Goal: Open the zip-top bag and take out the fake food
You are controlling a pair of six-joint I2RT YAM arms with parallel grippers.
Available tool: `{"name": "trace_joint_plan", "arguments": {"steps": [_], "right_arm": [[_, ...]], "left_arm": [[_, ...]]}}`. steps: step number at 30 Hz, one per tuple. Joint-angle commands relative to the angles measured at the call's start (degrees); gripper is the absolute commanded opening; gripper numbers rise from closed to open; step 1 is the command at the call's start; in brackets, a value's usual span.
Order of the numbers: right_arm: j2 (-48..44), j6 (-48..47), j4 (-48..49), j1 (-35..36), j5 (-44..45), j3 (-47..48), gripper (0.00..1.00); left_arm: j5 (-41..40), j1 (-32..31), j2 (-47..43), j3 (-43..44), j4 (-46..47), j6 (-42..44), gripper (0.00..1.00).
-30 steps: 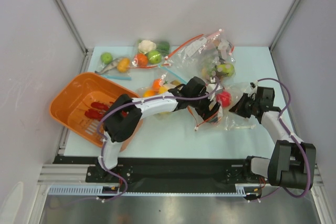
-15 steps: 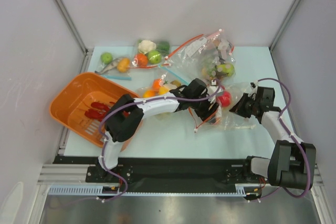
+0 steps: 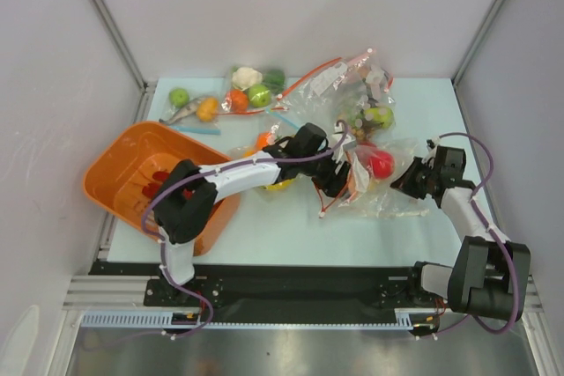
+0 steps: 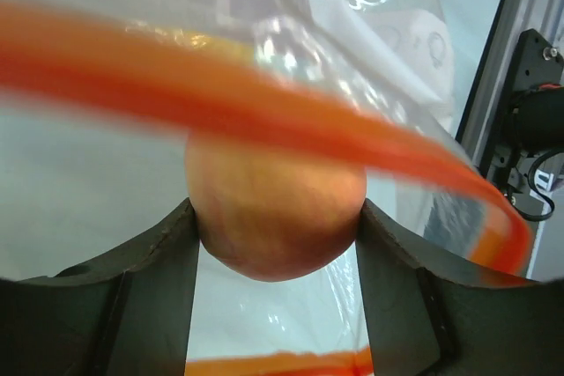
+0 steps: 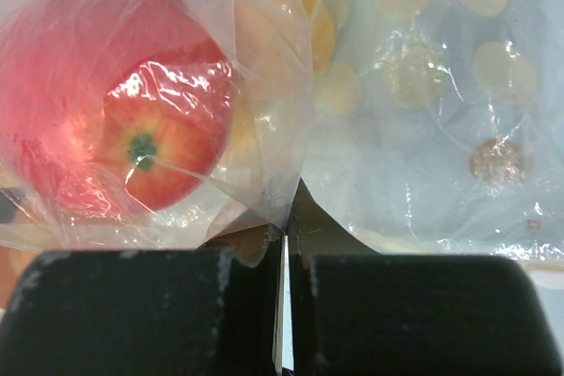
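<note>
Mouth of clear crinkly orange-zip bag (image 3: 388, 200) open; left end effector (image 4: 275, 217) grasping round peach-orange toy fruit (image 4: 278, 204); right end effector (image 5: 286, 239) clenched on bag film; glossy red toy apple (image 5: 150, 143) not yet out.

Both arms share one build. The left arm (image 3: 242, 175) and the right arm (image 3: 465, 216) have glossy white link shells joined by bulky black joint housings, and the shoulder blocks near the table edge are black too. A thin purple cable (image 3: 233, 165) runs along each arm, standing off it in loose loops. The left gripper (image 3: 339, 184) has matte dark-grey fingers (image 4: 154, 297) with curved inner faces and paler, scuffed edges. The right gripper (image 3: 401, 187) has blocky black fingers (image 5: 132, 314) with whitish wear along their top edges.
</note>
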Motion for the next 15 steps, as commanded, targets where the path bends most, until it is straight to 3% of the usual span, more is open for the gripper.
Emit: {"name": "trace_joint_plan", "arguments": {"steps": [1,15], "right_arm": [[-1.2,-0.4,-0.2,-0.8,2.0,1.4,0.0],[-0.8,-0.7,-0.5,-1.4,2.3,1.3,0.0]], "left_arm": [[3.3,0.9,-5.1,-0.8,-0.3,0.5,0.0],[5.1,5.4,-18.6,-8.1,-3.4,0.2,0.0]]}}
